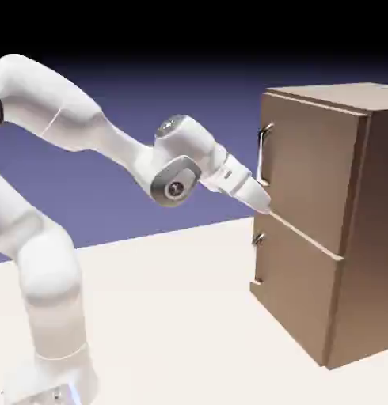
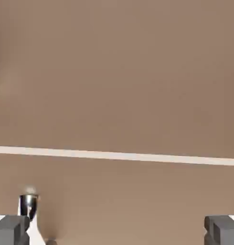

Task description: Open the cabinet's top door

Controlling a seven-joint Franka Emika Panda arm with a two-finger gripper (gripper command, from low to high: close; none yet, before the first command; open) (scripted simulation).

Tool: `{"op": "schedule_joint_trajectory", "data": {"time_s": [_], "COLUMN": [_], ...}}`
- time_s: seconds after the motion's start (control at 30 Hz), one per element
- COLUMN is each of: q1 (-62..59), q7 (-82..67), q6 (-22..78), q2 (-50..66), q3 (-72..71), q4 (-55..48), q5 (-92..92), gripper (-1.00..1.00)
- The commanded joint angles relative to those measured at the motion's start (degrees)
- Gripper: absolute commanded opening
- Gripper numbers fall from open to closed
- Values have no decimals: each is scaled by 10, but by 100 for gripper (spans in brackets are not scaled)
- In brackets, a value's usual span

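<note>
Cabinet (image 1: 296, 300) on the table (image 1: 173, 316) at the exterior view's right, top door (image 1: 308, 174) above lower door (image 1: 296, 277).

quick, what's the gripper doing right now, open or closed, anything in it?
Gripper: open, fingertips wide apart, nothing held between them.

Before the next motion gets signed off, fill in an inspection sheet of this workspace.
Surface: pale table, nothing seen lying on it
Top door: looks closed, seam to the lower door even
Top door's handle: upright silver bar, pincer not on it
Lower door's handle: small, metal, left of the fingertips' gap in the hand view
Clutter: nothing seen
Pincer: open, holding nothing, by the seam
Cables: nothing seen
Surroundings: blue-violet backdrop, black above
</note>
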State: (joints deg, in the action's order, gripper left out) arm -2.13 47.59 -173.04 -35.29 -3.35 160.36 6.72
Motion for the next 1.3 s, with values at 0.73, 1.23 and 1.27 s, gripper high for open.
{"op": "schedule_joint_trajectory", "data": {"time_s": [0.73,1.23,1.27], "q1": [-240,-397,-407], "q7": [437,723,742], "q6": [83,137,140], "q2": [-224,-370,-380], "q3": [-285,-472,-484], "q4": [-55,-91,-93], "q5": [573,947,972], "gripper": [100,100,100]}}
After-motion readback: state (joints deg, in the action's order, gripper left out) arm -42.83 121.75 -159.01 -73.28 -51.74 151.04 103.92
